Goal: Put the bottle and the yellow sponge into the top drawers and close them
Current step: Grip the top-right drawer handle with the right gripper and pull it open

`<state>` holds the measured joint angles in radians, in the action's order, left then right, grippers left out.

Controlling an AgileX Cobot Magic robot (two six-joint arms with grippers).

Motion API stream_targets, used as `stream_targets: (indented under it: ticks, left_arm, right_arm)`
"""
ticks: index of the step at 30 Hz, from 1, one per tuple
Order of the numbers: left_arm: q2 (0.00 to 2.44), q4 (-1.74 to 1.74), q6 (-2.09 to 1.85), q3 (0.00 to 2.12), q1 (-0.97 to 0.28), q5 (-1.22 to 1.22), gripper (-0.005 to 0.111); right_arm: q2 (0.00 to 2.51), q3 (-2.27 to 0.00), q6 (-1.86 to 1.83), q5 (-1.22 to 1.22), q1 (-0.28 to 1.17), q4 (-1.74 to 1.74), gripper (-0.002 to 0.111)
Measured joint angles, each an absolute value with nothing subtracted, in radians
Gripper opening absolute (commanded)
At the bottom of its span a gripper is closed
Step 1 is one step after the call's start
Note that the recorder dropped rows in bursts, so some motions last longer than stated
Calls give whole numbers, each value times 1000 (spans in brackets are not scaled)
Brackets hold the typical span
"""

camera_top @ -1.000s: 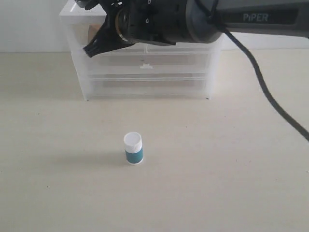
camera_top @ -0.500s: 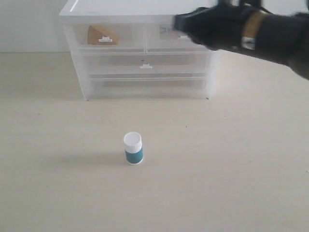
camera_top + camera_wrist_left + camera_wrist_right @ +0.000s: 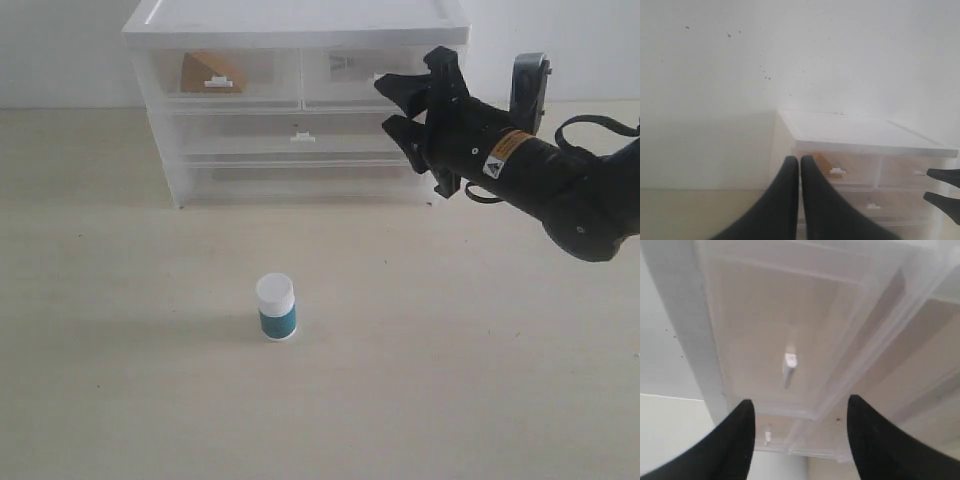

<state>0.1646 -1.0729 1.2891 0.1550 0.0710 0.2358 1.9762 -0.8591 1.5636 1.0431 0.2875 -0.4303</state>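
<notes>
I count one bottle [image 3: 275, 308], standing upright on the surface [image 3: 470, 360], white cap up, well in front of the drawer unit [image 3: 300, 14] and clear of both arms. There is one yellow sponge [image 3: 202, 68]; I see it through the translucent front of the left top drawer [image 3: 250, 70], lying inside just behind the tab handle.

The unit has two top drawers side by side, and both fronts look flush with the frame. Below them are two wider drawers [image 3: 250, 128], stacked and also pushed in.

Only one arm shows in the exterior view. The right pincer [image 3: 390, 105] hangs in the air at the right end of the unit, level with the right top drawer [image 3: 335, 88], its two fingers spread wide with nothing between them. I cannot tell whether it touches the drawer front. Its own camera looks between the parted fingers at a drawer face and two small white handles [image 3: 789, 362].

The left pincer [image 3: 800, 160] appears only in its wrist view: two dark fingers pressed together, empty, off to the side of the unit.
</notes>
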Motion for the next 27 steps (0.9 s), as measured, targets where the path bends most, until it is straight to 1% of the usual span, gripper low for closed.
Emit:
stream_targets:
  ticks: [4,7,9,10,11,13,14,22,25,27]
  left_arm:
    - [165,-1073,1289,155,71,240,4]
    - [165,-1073,1289,155,71,240,4]
    - [165,-1073,1289,155,71,240,4]
    - [165,-1073,1289,155,71,240,4]
    - [165,-1073,1289,155,71,240,4]
    - [165,-1073,1289,155,71,240,4]
    - [165,-1073,1289,155,71,240,4]
    - [165,-1073,1279,155,71,240,4]
    - [165,-1073,1271,155,71,240,4]
    - [165,-1073,1271,155,71,240,4]
  right_arm:
    - [1988,-921,1609,1033,290,-369,52]
    - [1990,-944,1609,1007,292,-386,52]
    - [2000,-960,1609,1003,299,-402,47]
    - [2006,-966,1609,1005,298,-406,40]
    - [2011,-968,1609,1006,299,-408,30]
    - [2022,-975,1616,1008,301,-402,6]
    - [2025,-975,1616,1003,301,-402,0]
    - [2031,-971,1638,1035,293,-443,0]
    - [2030,-900,1641,1135,293,-455,0]
    - [2003,-813,1608,1190,304,-455,0]
